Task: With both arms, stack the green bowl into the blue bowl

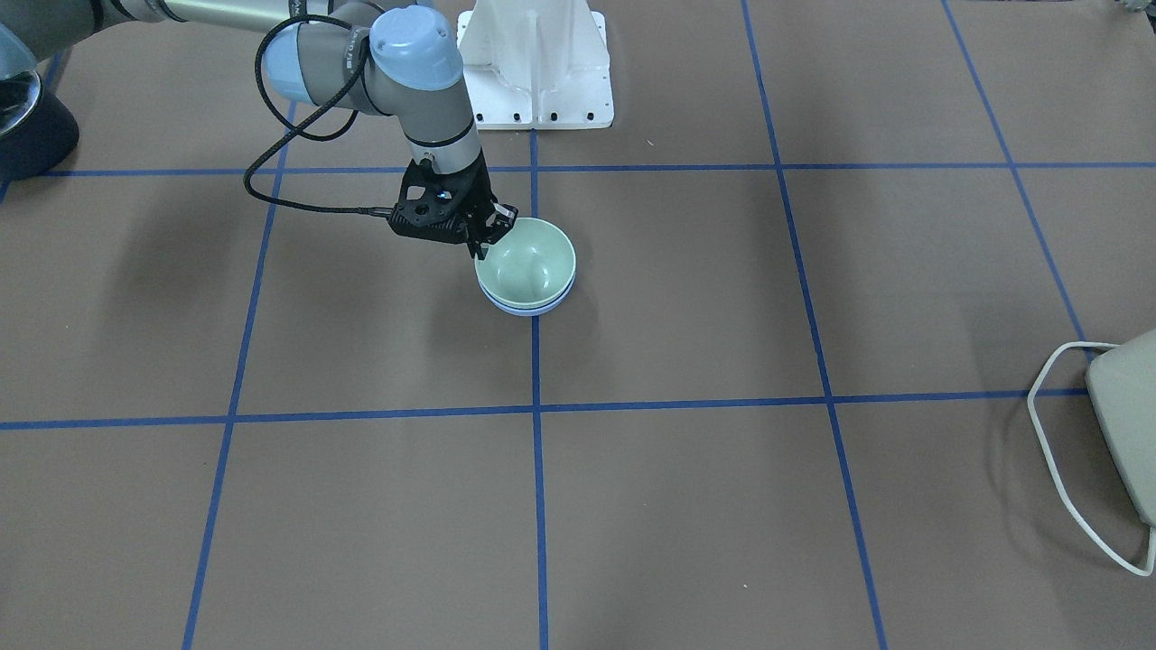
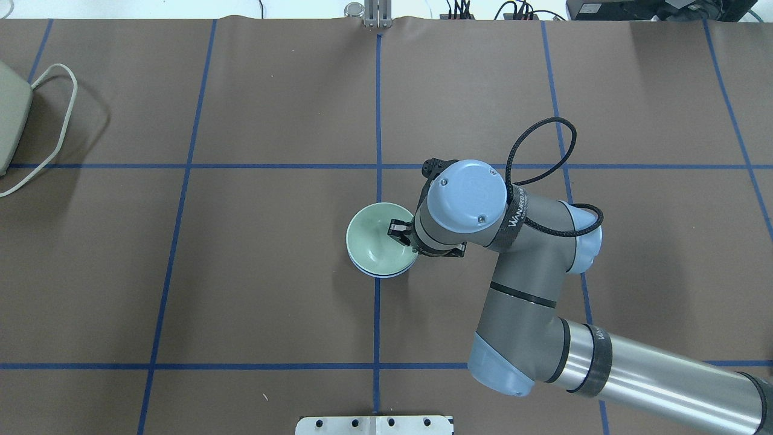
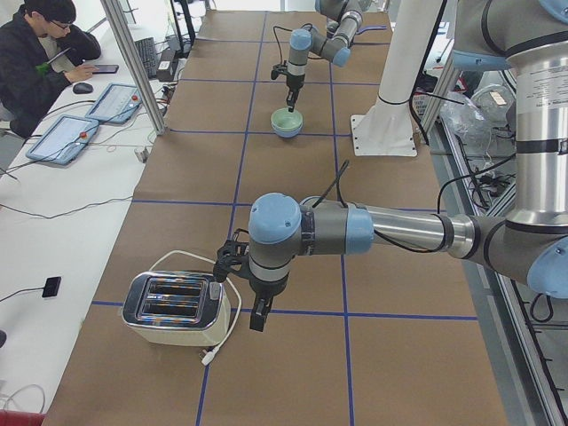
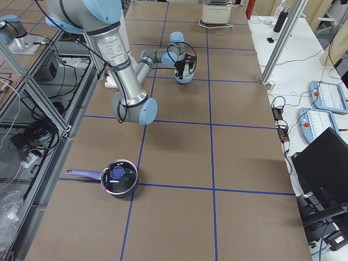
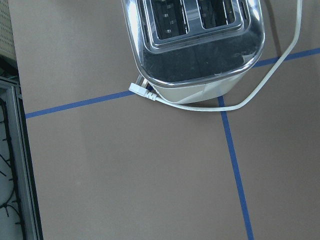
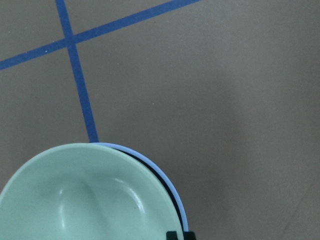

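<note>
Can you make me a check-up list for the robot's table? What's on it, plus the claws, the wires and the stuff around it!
Surface: brown table cover with blue tape grid.
Job's things: green bowl sits nested inside blue bowl.
Clutter: toaster; lidded pot.
Grippers: right gripper at the green bowl's rim, grip unclear; left gripper hangs beside the toaster, state unclear.
Cables: white toaster cord, plug lying on the table; black cable loops near the right gripper.
Surroundings: person at a side desk; white pedestal.

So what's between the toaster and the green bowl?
Just the toaster's white cord, then bare brown table with blue tape lines up to the green bowl. The overhead view shows it.
</note>
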Controlling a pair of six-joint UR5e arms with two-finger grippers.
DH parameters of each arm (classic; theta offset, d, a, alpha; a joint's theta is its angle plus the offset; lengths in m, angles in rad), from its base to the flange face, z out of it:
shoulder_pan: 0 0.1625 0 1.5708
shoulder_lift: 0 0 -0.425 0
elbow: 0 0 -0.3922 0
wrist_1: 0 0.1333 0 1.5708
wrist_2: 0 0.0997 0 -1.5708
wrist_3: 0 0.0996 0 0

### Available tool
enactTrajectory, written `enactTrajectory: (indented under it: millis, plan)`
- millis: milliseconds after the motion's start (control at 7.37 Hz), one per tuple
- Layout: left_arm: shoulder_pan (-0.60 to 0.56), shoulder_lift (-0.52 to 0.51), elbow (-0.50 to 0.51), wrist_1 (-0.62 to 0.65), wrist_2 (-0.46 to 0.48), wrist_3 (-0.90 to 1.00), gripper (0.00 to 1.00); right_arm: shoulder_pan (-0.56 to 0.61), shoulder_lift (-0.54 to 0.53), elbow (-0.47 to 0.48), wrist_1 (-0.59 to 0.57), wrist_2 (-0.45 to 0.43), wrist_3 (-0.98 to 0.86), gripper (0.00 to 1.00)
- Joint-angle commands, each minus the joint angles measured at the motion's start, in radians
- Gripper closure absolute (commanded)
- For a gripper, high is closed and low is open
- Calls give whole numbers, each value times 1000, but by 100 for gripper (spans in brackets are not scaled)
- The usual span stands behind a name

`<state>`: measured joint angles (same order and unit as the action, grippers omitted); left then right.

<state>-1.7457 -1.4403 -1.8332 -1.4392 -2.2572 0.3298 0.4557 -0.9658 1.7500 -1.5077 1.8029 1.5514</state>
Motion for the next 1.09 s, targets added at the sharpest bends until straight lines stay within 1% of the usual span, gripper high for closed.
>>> enactTrajectory:
  millis: [0, 136, 271, 407, 679, 814, 950]
  plan:
    - [0, 0, 0, -1, 1, 0, 2, 0, 1, -1, 4, 1, -1, 100]
    - [0, 0, 0, -1, 1, 0, 2, -3, 2, -1, 4, 1, -1, 99]
    - [0, 0, 0, 0, 1, 0, 2, -3, 1, -1, 4, 1, 1, 92]
    - [0, 1, 0, 0, 1, 0, 2, -6, -1, -1, 4, 0, 1, 88]
    - [0, 1, 0, 0, 1, 0, 2, -8, -1, -3, 4, 0, -1, 86]
    - [0, 0, 0, 0, 1, 0, 2, -6, 1, -3, 6, -2, 1, 73]
    - [0, 1, 0, 0, 1, 0, 2, -6, 1, -4, 7, -2, -1, 54]
